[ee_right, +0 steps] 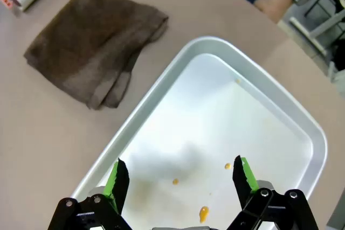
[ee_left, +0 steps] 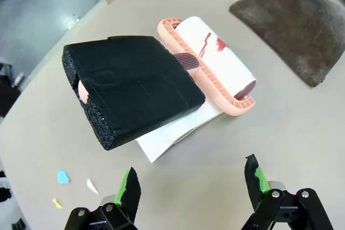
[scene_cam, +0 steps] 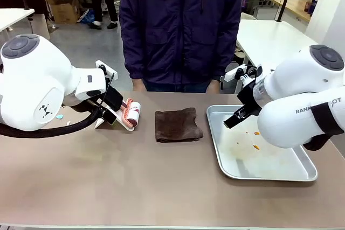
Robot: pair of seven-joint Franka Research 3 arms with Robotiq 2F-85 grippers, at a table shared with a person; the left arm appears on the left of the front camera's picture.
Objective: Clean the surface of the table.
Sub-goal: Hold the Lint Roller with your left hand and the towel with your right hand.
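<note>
Green-padded fingers of the left pincer rise from the bottom of its wrist view, spread wide with nothing between them. Below them lies the worktop, its brownish surface bare in the gap between the fingertips; the pincer hangs above it and does not touch it.

Just beyond the tips, a white stand with a sloping top rests on the worktop. Over it sits a black foam block, wrapped round the handle of a roller with a pink frame and a white, red-marked drum. Three small scraps, blue, white and yellow, lie on the worktop beside the left finger. From the front, this group sits in the far-left part of the worktop.

Over at the right, the right pincer is likewise fully spread and empty. It hangs over a metal tray that rests on the worktop near the right edge, so the tray lies between that pincer and the surface. Orange spots dot the tray floor.

Between roller and tray, a folded brown cloth lies flat near the middle, toward the far edge, apart from both. A person in a dark jacket stands at the far edge.
</note>
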